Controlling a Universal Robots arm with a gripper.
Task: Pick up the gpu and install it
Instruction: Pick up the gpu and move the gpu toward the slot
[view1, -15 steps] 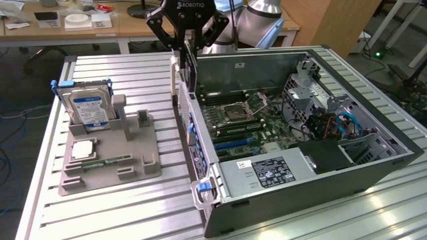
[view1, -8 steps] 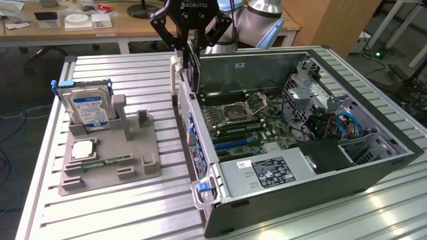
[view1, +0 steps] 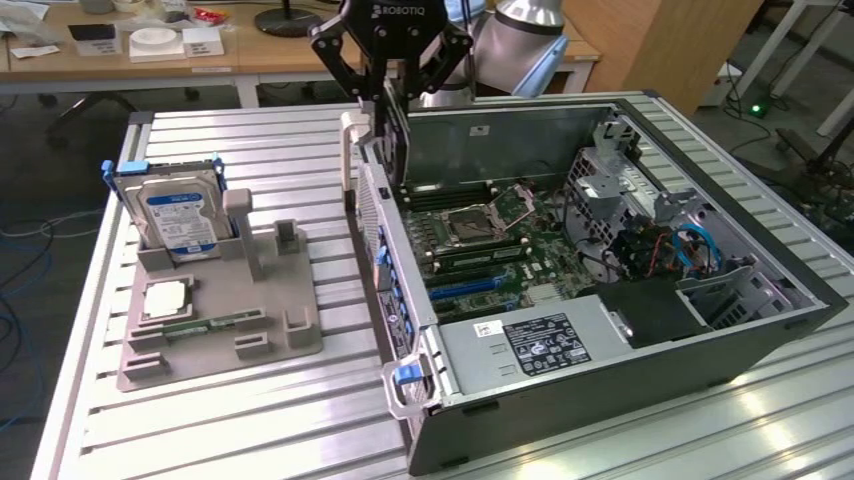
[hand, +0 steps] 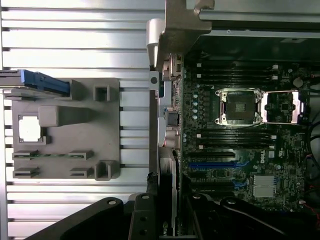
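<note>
The gpu (view1: 394, 145) is a thin dark card with a pale metal end strip. It hangs upright in my gripper (view1: 391, 95), whose fingers are shut on its top edge. It hovers over the left side wall of the open computer case (view1: 747, 330), toward the exterior view's left of the motherboard (view1: 494, 240). In the wrist view the gpu (hand: 167, 200) runs edge-on between the black fingers of my gripper (hand: 167, 220), beside the board's blue expansion slot (hand: 212, 164).
A grey holder tray (view1: 220, 330) lies on the slatted table at the exterior view's left. It carries an upright blue-labelled hard drive (view1: 180, 220), a processor chip (view1: 167, 298) and a green memory stick (view1: 214, 322). The case's power supply (view1: 534, 345) sits at the front.
</note>
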